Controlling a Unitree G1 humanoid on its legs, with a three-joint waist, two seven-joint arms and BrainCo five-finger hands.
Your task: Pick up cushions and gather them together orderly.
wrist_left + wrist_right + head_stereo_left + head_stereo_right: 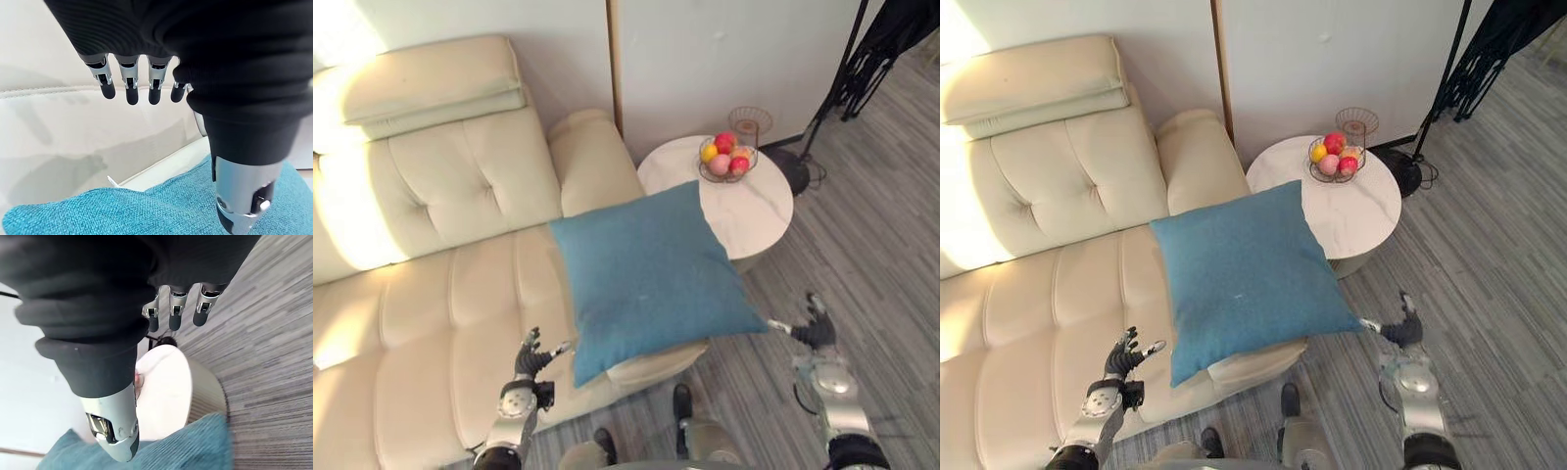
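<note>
Left hand (529, 360) is low and near, on the left, over the front of the cream sofa (431, 313). Its fingers are straight and spread, and they hold nothing. Its thumb (242, 196) points at the near left corner of the blue cushion (651, 269). I cannot tell if the thumb touches the cushion or just sits next to it. Right hand (816, 333) is low and near too, on the right, above the grey wood floor (871, 255). Its fingers (171, 316) are loose and straight as well, with nothing in them. Its thumb points at the right corner of the cushion, very close to it. So the blue cushion sits between the two hands. It is big and square and turned so its corners point near, far, left and right. It lies over the right end of the sofa seat, and its right side hangs out past the sofa over the floor. Its far corner covers a bit of the round white table (764, 211). This table stands just to the right of the sofa arm. On the far part of the table is a wire basket (724, 157) with red, yellow and pink fruit inside. Just behind it stands a small wire cup (750, 121). Far off on the right is a black stand (857, 69) by the wall.
</note>
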